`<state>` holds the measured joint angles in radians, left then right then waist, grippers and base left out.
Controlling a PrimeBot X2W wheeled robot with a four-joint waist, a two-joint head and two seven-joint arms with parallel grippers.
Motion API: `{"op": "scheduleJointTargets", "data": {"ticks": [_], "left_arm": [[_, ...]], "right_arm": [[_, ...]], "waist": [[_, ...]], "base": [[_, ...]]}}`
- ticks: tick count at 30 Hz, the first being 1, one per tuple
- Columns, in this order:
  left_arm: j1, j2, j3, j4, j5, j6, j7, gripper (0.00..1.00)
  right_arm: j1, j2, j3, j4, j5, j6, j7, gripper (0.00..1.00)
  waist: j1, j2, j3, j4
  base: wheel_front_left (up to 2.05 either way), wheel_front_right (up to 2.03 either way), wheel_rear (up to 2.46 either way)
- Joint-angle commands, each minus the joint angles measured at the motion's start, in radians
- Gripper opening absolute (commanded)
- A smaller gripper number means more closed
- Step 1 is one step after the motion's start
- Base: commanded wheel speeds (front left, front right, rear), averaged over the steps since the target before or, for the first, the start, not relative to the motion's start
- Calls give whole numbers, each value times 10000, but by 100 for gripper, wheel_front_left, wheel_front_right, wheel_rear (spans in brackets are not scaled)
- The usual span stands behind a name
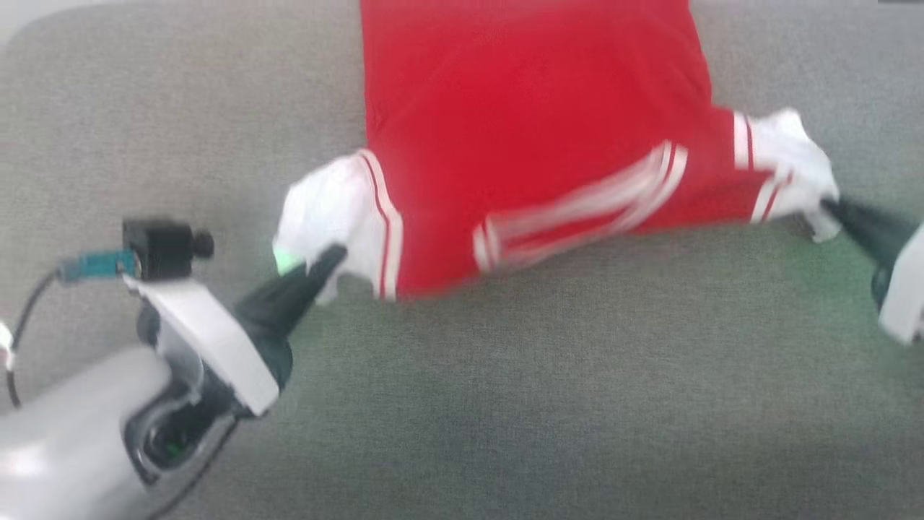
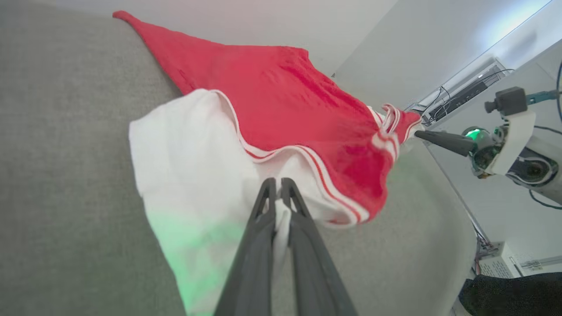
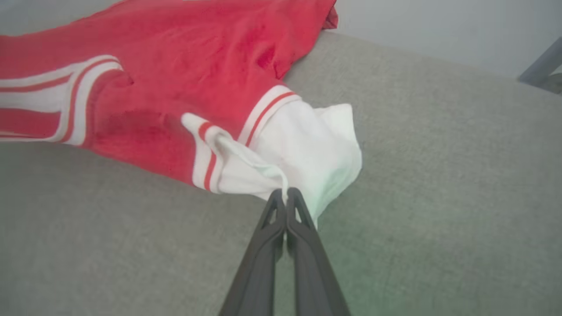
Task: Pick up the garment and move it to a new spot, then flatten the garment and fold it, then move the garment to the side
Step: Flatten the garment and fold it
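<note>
Pinching one white sleeve end in our left gripper (image 1: 336, 254) and the other in our right gripper (image 1: 830, 206), we have the garment (image 1: 520, 108) stretched sleeve-to-sleeve on the grey surface (image 1: 505, 404) — its body lying beyond both grippers.

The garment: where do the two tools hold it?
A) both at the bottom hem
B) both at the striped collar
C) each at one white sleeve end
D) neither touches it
C: the left tool is shut on one white sleeve end of the garment, the right tool on the other.
</note>
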<state>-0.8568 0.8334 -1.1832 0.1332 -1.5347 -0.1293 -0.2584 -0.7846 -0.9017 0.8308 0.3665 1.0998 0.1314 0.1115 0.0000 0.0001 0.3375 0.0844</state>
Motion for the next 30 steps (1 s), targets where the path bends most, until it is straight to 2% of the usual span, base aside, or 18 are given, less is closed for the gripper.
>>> {"op": "scheduleJointTargets", "data": {"ticks": [1,6,10,17,22,28,30], "left_arm": [[468,-37,204,-168,197,-20,-82,0],[2268,-19,1114,-703,1129,-20,-73,0],[3352,239,1508,-1061,1593,-20,-75,0],[4694,933,1501,-1860,1781,-21,-77,0],[5313,1488,1547,-2314,1643,-21,-77,0],[5082,1093,1322,-1808,2022,-21,-76,0],[4876,794,1210,-1547,1981,-21,-76,0]], "right_arm": [[619,-198,-157,-367,178,-14,-42,0],[2744,-798,-613,-1989,349,-14,364,0],[3940,-976,-1025,-2776,391,-14,788,0],[5726,-1218,-1671,-3785,526,-9,1521,0],[7077,-1366,-2568,-4455,558,-9,1915,0],[7692,-716,-3508,-4823,-218,-7,2552,0],[7681,-373,-3654,-4781,-579,-7,2915,0]], "waist": [[0,-1,-194,47],[0,-1,-538,5],[0,-1,-684,-135],[0,-1,-680,-251],[0,-1,-580,-237],[0,-1,-499,-241],[0,-1,-447,-245]], "base": [[0,0,0],[0,0,0],[0,0,0],[0,0,0],[0,0,0],[0,0,0],[0,0,0]]}}
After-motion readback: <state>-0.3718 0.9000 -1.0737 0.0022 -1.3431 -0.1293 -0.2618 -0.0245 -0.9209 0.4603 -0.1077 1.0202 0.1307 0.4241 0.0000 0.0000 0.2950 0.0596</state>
